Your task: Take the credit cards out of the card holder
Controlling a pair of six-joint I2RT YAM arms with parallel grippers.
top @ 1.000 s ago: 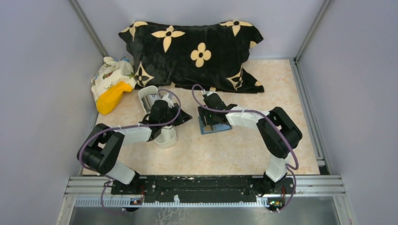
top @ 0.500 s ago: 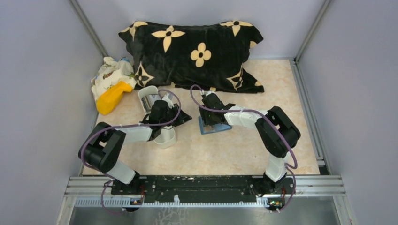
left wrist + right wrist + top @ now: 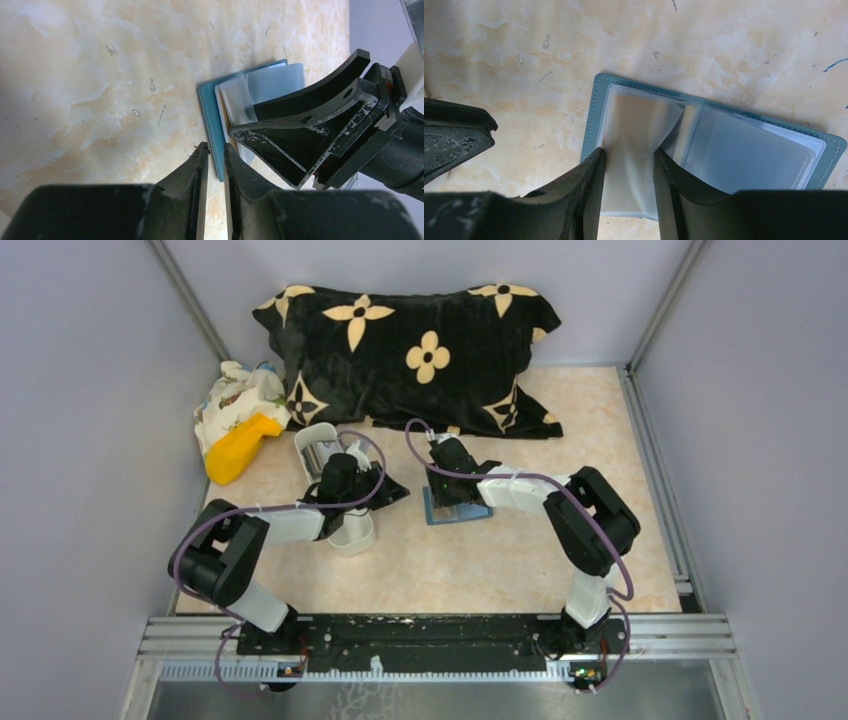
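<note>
One card holder point(image 3: 460, 515) lies open on the bench point(image 3: 450, 580) near its middle, both halves flat, with the single black flowered pillow point(image 3: 420, 350) at 12 o'clock and one white tray point(image 3: 352, 532) at 9 o'clock under the left arm. No writing can be read anywhere.

The right wrist view shows inside the holder: clear sleeves, and one tan card point(image 3: 634, 125) in the left pocket. The right claw point(image 3: 629, 155) stands apart, astride that pocket.

The left wrist view shows the left claw point(image 3: 215, 147) almost together short of the holder's blue edge point(image 3: 209, 120); it does not pinch that edge.
</note>
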